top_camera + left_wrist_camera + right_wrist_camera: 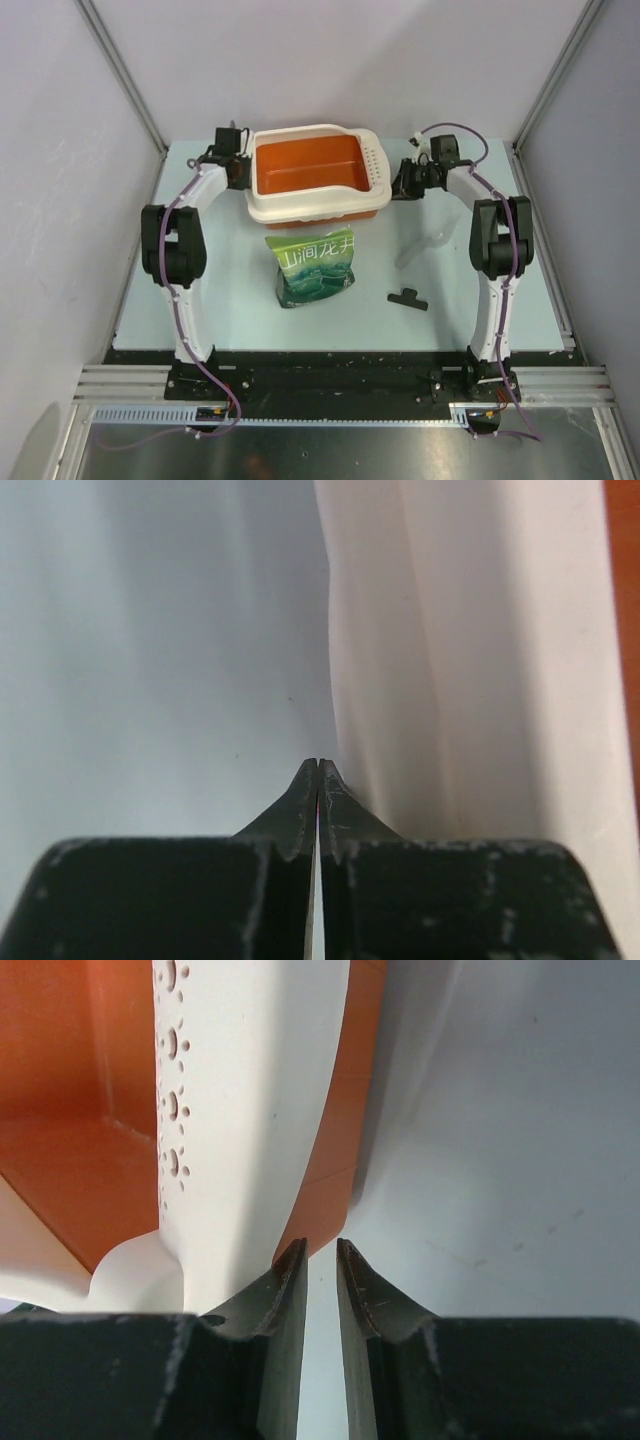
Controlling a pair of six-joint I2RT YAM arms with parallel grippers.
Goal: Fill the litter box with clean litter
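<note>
Well, the litter box (312, 207) sits between the two grippers, its orange floor showing. The left gripper (318, 766) has its fingers pressed tip to tip, with the cream wall just beside them. The right gripper (320, 1250) stands a narrow slit apart, holding nothing, one fingertip right by the box's perforated end. A green pouch (315, 266) lies nearer than both.

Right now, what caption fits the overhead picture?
Left gripper and right gripper flank the empty litter box; green pouch lies nearby.
</note>
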